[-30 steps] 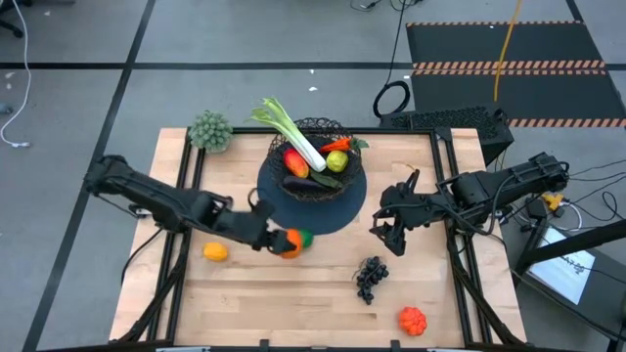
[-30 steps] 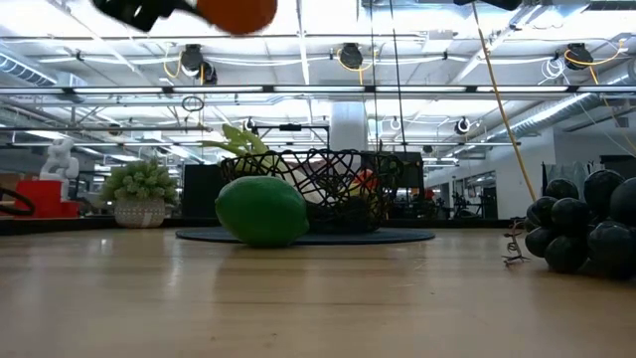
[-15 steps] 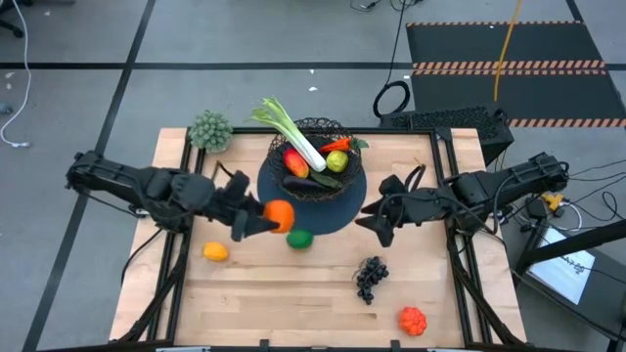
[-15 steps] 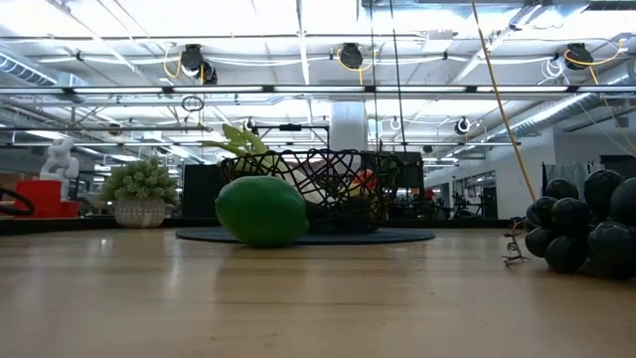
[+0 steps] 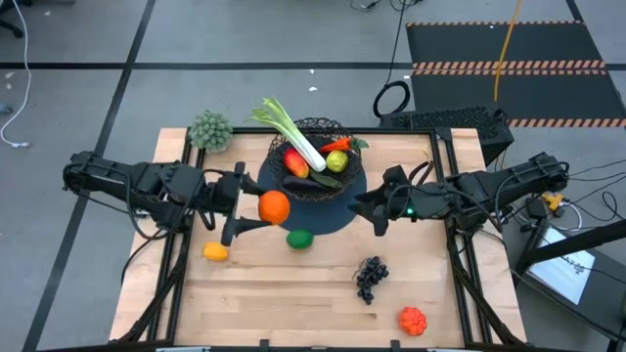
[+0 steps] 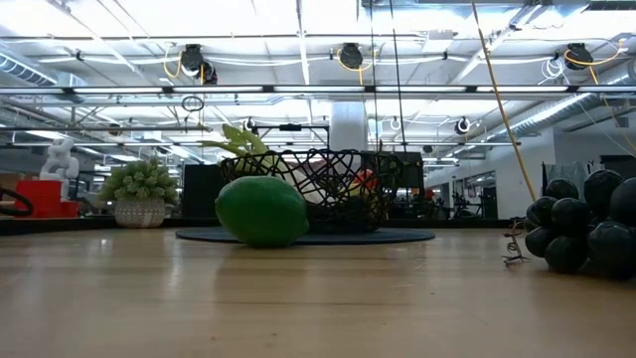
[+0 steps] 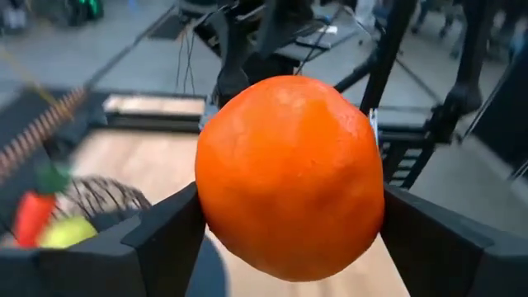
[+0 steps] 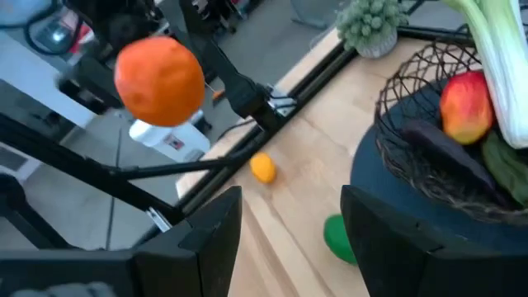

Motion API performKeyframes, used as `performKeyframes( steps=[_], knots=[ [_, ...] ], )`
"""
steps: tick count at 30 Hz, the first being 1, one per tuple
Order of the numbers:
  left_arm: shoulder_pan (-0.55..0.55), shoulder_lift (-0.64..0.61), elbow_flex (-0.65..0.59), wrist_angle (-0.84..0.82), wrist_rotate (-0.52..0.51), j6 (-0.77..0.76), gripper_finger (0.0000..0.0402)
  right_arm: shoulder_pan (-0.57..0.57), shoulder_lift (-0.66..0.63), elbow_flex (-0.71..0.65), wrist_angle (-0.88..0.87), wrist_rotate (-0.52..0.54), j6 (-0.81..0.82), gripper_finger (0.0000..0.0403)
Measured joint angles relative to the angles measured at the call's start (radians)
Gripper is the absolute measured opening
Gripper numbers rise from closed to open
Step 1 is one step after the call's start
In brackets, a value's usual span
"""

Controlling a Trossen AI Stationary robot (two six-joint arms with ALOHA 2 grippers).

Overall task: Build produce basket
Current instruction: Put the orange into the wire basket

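Pale planked wood table, black wire-mesh basket, dimpled matt orange

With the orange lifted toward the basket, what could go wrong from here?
1. The left end effector grips the round orange only at its sides; it could slip and roll across the table.
2. The basket is already crowded, with the leek lying over the rim, so the orange may bounce out.
3. The right end effector waits, open, beside the basket; the arms might collide there.
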Motion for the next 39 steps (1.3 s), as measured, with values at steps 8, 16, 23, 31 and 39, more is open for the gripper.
performKeyframes(
  steps=[8, 16, 23, 31, 39],
  knots=[
    [0.0, 0.001, 0.0, 0.001, 0.0, 0.375, 0.032, 0.0, 0.0, 0.0, 0.028, 0.001, 0.048, 0.02],
    [0.0, 0.001, 0.0, 0.001, 0.002, 0.556, 0.0336, 0.0, 0.0, 0.0, 0.028, 0.001, 0.063, 0.02],
    [0.0, 0.001, 0.0, 0.001, 0.002, 0.555, 0.0326, 0.0, 0.0, 0.0, 0.028, 0.03, 0.043, 0.02],
    [0.0, 0.001, 0.0, 0.001, 0.003, 0.325, 0.0332, -0.001, 0.0, 0.0, 0.027, 0.053, 0.016, 0.02],
    [0.0, 0.001, 0.0, 0.001, 0.005, -0.037, 0.0326, -0.001, 0.0, 0.0, 0.027, 0.053, 0.012, 0.02]
  ],
)
